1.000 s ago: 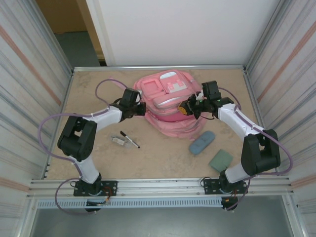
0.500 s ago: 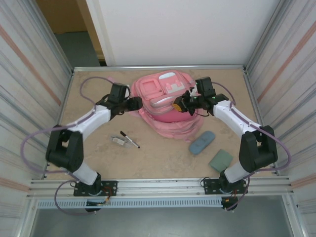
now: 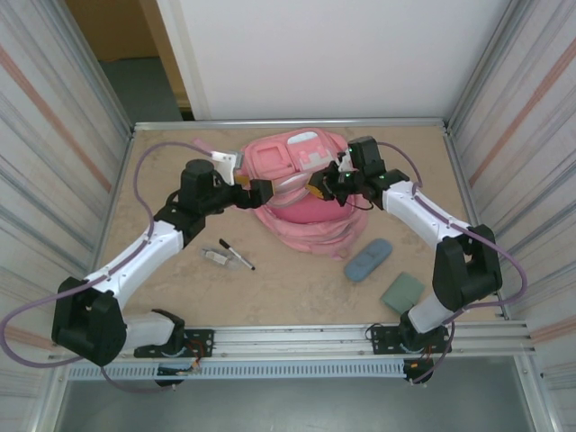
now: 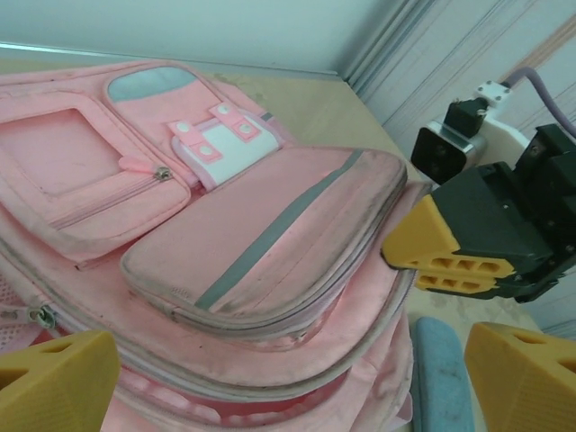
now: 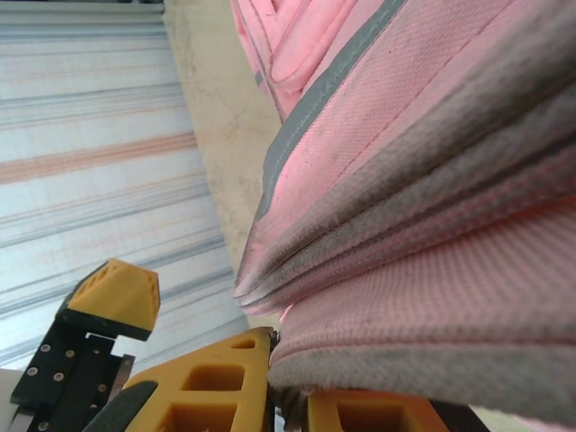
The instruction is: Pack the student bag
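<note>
The student bag (image 3: 306, 225), a soft pink backpack with white-trimmed front pockets, lies in the middle of the table. My right gripper (image 3: 320, 186) is shut on the zip edge of its upper flap and holds it raised, so the mouth gapes. In the right wrist view my right gripper (image 5: 290, 409) pinches that pink fabric (image 5: 432, 180). My left gripper (image 3: 264, 191) hangs open just left of the flap, holding nothing. The left wrist view shows its fingertips (image 4: 56, 378) spread wide before the bag's front (image 4: 225, 234), with the right gripper (image 4: 450, 256) opposite.
A black pen (image 3: 237, 254) and a small pale item (image 3: 214, 257) lie left of the bag. A blue-grey pencil case (image 3: 368, 259) and a green pad (image 3: 401, 292) lie to the front right. Metal walls enclose the table on both sides.
My left gripper has opened, let go of the bag's edge and risen as its arm stretched out. My right gripper has carried the flap up and toward the far left.
</note>
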You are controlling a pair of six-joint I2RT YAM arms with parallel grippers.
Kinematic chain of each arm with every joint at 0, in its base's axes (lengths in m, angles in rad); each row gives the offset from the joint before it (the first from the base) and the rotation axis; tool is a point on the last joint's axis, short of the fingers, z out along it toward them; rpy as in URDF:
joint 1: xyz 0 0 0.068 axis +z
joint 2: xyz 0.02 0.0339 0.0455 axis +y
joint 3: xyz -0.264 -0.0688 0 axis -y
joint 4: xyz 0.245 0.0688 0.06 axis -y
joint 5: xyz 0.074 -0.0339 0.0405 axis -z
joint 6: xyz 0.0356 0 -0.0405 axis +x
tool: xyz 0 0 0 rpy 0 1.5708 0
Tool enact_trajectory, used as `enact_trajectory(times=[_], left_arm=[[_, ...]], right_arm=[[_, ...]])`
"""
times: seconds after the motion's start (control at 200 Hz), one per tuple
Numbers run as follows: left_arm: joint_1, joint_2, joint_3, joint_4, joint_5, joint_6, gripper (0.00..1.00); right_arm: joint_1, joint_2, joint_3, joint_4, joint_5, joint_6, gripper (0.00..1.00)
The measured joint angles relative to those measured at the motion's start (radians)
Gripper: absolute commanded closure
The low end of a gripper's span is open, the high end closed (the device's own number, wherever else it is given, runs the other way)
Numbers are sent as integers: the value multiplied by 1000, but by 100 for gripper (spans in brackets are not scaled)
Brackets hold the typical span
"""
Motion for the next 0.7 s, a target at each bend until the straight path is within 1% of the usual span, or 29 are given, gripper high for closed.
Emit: enact_trajectory(times=[0.09, 0.195, 0.346, 0.456, 0.521, 0.561, 0.702], left_arm=[[0, 0, 4, -4, 9, 25, 1], [0, 1, -4, -5, 39, 39, 1], [0, 2, -17, -39, 80, 37, 2], [-3, -8, -23, -88, 76, 59, 2], [-27, -43, -34, -129, 15, 126, 1], [-58, -77, -48, -148, -27, 192, 2], [-217, -177, -80, -176, -128, 522, 1]], right_arm=[[16, 2, -33, 17, 9, -5, 87], [60, 21, -71, 33, 37, -6, 87], [138, 77, -74, 61, 39, -6, 88], [162, 83, -73, 87, 46, -5, 89], [164, 83, -66, 103, 45, -5, 89], [164, 83, -58, 105, 46, -6, 89], [160, 83, -11, 105, 45, -10, 89]])
